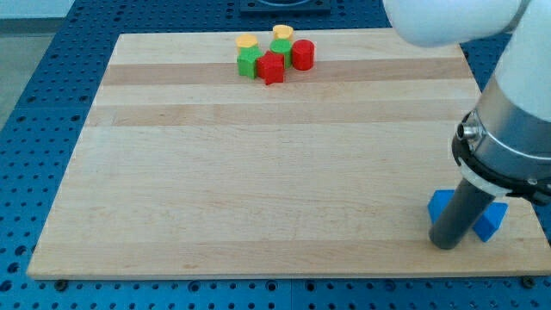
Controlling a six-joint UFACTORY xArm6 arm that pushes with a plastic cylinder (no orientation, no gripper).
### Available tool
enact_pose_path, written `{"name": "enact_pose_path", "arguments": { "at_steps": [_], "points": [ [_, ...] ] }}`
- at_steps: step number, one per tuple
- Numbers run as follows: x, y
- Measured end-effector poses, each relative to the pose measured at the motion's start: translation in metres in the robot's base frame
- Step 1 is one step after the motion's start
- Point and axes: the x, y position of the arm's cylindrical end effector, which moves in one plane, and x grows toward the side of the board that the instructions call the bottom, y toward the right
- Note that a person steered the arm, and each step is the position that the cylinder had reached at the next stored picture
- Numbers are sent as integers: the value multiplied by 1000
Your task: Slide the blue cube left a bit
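A blue cube lies near the view's bottom right on the wooden board, partly hidden behind my rod. A second blue block shows just to the rod's right; its shape is unclear. My tip rests on the board at the front of the two blue blocks, touching or nearly touching them.
A cluster of blocks sits at the view's top centre: a yellow block, another yellow block, a green block, another green block, a red block and a red cylinder. The board's right edge is close to the blue blocks.
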Motion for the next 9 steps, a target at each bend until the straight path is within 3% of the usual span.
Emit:
{"name": "enact_pose_path", "arguments": {
  "at_steps": [3,5,6,7,9],
  "points": [
    [-18,-4],
    [-11,-102],
    [-56,-163],
    [-105,-171],
    [-131,-79]
  ]
}}
